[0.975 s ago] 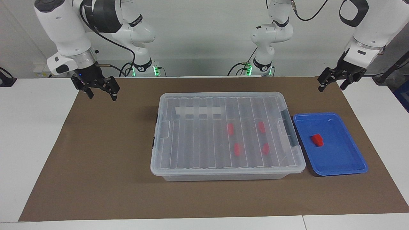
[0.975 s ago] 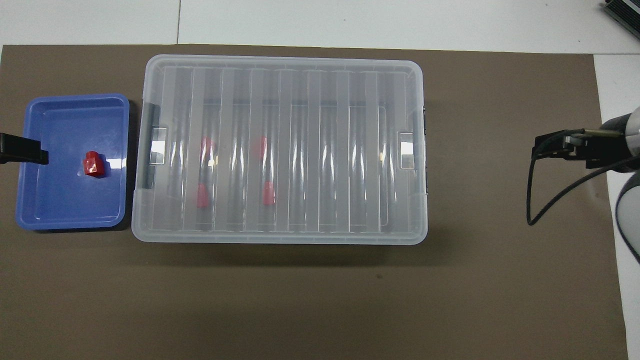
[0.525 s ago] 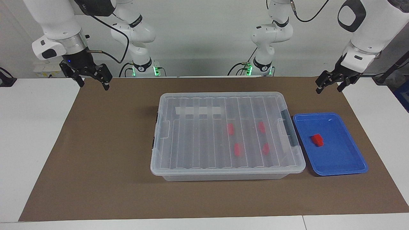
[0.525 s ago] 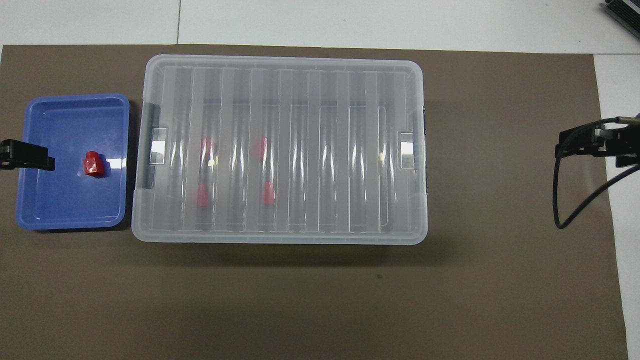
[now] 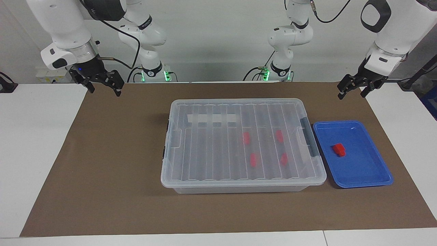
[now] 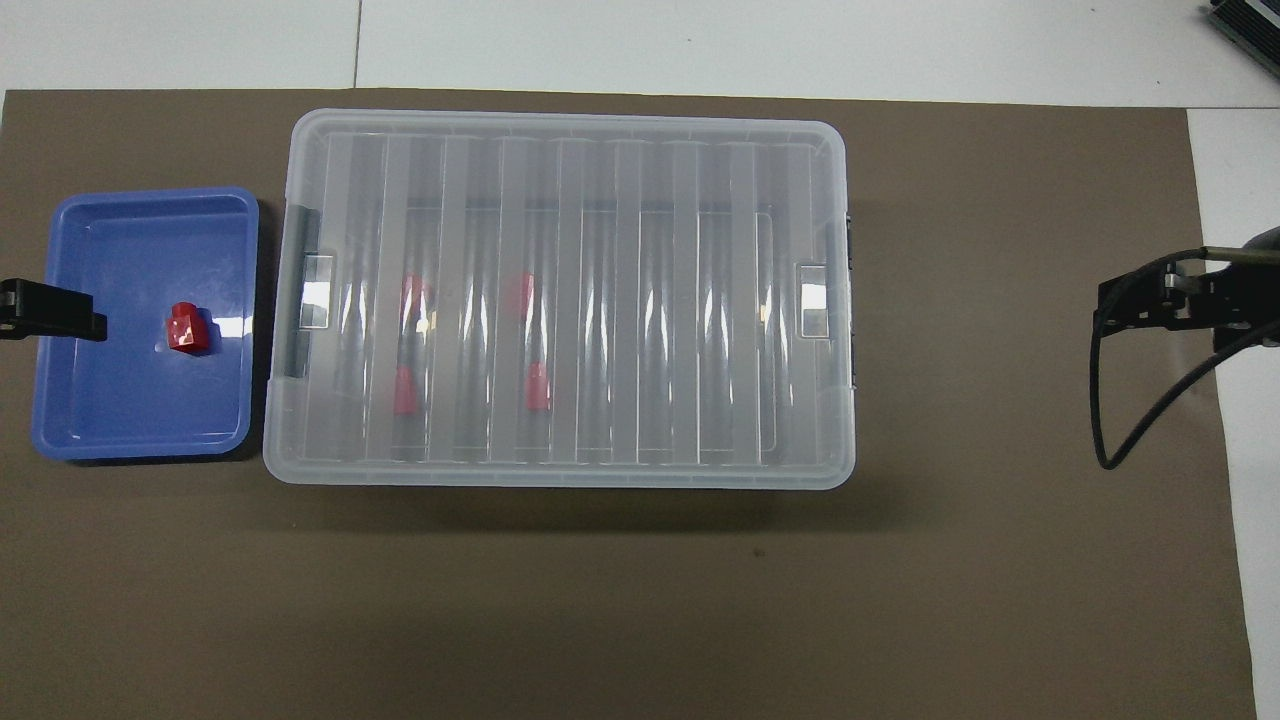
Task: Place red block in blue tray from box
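The box (image 5: 211, 150) is a clear bin with its ribbed lid shut, in the middle of the brown mat; it also shows in the overhead view (image 6: 650, 300). Several red blocks (image 5: 253, 159) show through the lid at the left arm's end of the box. One red block (image 5: 338, 149) lies in the blue tray (image 5: 362, 167) beside that end, and both show from overhead: block (image 6: 187, 329), tray (image 6: 140, 400). My left gripper (image 5: 351, 95) hangs open and empty in the air over the mat's edge. My right gripper (image 5: 104, 92) hangs open and empty over the mat's corner.
The brown mat (image 5: 112, 164) covers most of the white table (image 5: 30, 143). In the overhead view the left gripper (image 6: 60, 312) overlaps the tray's outer rim. The right gripper (image 6: 1140, 305) shows there with a black cable loop (image 6: 1110, 440) hanging below it.
The right gripper rose and drew back toward the robots and the mat's corner, then eased slightly back toward the box. The left gripper barely moved. Box, tray and blocks have not moved.
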You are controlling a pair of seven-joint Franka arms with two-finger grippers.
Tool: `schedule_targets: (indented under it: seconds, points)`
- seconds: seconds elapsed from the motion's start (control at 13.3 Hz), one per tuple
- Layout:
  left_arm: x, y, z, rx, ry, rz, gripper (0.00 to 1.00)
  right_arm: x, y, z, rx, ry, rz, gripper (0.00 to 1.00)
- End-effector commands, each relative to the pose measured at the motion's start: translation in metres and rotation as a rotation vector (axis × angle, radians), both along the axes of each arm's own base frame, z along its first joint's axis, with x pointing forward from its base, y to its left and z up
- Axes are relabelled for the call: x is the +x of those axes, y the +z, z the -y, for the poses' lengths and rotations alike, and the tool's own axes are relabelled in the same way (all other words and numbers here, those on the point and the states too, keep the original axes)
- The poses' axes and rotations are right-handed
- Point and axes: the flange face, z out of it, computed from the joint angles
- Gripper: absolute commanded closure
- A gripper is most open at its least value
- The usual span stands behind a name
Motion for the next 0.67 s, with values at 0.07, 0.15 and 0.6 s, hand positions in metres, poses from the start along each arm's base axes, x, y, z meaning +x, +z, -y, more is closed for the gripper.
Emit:
schedule_targets:
  seconds: [0.07, 0.15, 0.6]
  points:
    - [-0.0075, 0.0036, -0.0023, 0.005, 0.004, 0.022, 0.00, -0.0018, 0.0000, -0.0056, -0.008, -0.019, -0.004, 0.00]
    - [-0.0074, 0.0037, -0.0031, 0.005, 0.005, 0.024, 0.00, -0.0023, 0.0001, -0.0056, -0.009, -0.038, -0.003, 0.00]
    - [-0.0077, 0.0034, -0.0031, 0.005, 0.005, 0.021, 0.00, -0.0022, -0.0005, -0.0060, -0.005, -0.035, -0.003, 0.00]
